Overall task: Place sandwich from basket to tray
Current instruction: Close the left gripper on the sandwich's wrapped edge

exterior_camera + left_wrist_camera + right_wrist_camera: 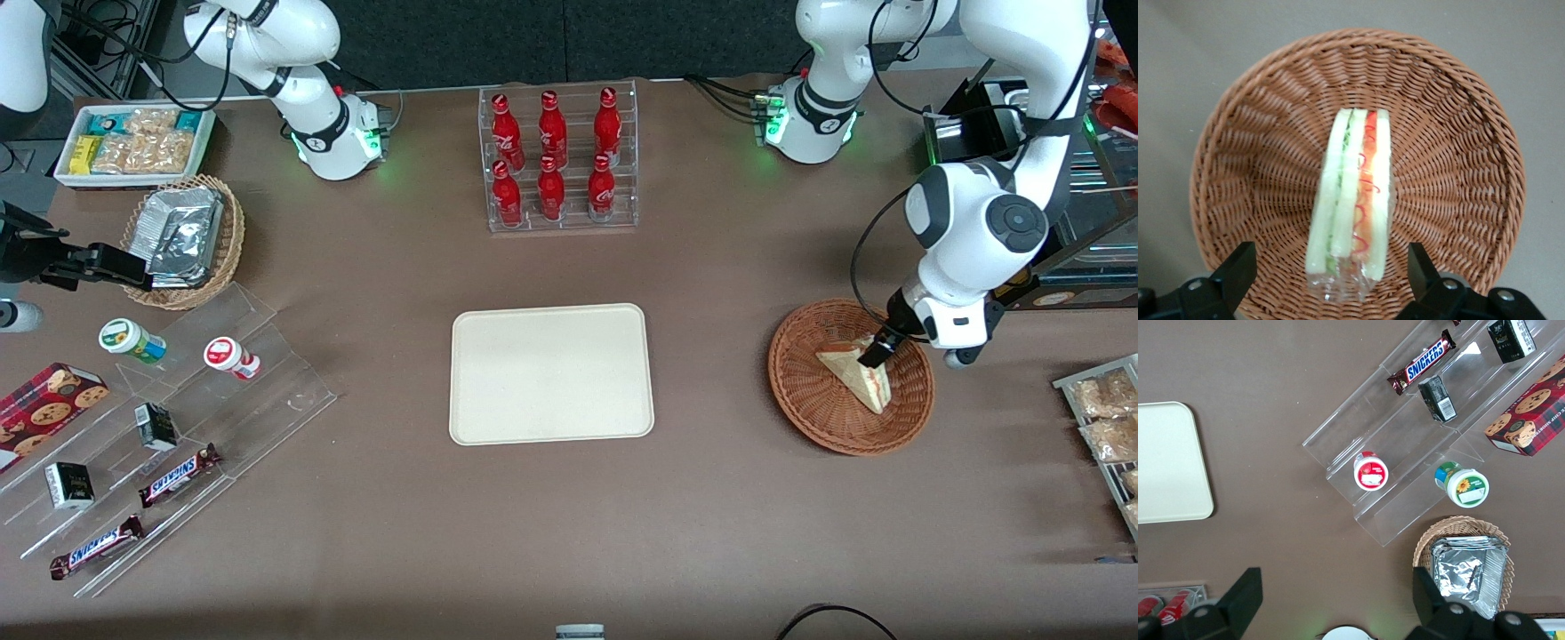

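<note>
The sandwich (859, 372) is a wrapped white-bread wedge lying in the reddish-brown wicker basket (805, 391). In the left wrist view its cut edge (1355, 200) shows red, orange and green layers. My left gripper (876, 353) is held above the basket over the sandwich's end farther from the front camera. In the left wrist view the gripper (1331, 273) is open, a black finger (1238, 267) on each side of the sandwich with a gap between. The cream tray (551, 373) lies bare in the table's middle, toward the parked arm from the basket.
A clear rack of red cola bottles (558, 160) stands farther from the front camera than the tray. Snack packets (1107, 409) lie near the table edge beside the basket. A tan basket of foil packets (182, 236), stepped acrylic shelves with snacks (160, 427) and a white snack box (133, 142) are at the parked arm's end.
</note>
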Motion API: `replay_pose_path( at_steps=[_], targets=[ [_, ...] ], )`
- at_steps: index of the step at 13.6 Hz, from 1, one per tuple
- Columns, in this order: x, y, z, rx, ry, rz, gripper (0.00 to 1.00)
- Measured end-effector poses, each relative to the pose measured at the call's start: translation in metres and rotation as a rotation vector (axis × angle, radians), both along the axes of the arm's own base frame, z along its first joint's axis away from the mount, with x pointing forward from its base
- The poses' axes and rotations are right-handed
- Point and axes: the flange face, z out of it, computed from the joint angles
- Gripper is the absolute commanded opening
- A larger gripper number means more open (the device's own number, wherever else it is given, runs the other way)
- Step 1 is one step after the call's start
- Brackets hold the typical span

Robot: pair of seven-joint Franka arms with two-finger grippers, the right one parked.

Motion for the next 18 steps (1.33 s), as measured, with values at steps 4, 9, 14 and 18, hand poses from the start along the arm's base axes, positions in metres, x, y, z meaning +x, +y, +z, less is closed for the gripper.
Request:
replay_pose_path(
  at_steps=[4, 9, 14, 18],
  targets=[
    [0.001, -0.002, -0.014, -0.001, 0.004, -0.001, 1.0],
    [0.001, -0.013, -0.035, -0.003, 0.022, -0.023, 0.9],
    [0.001, -0.02, -0.04, 0.01, 0.029, -0.054, 0.49],
    [0.002, -0.015, -0.039, 0.029, 0.028, -0.067, 0.25]
  ],
)
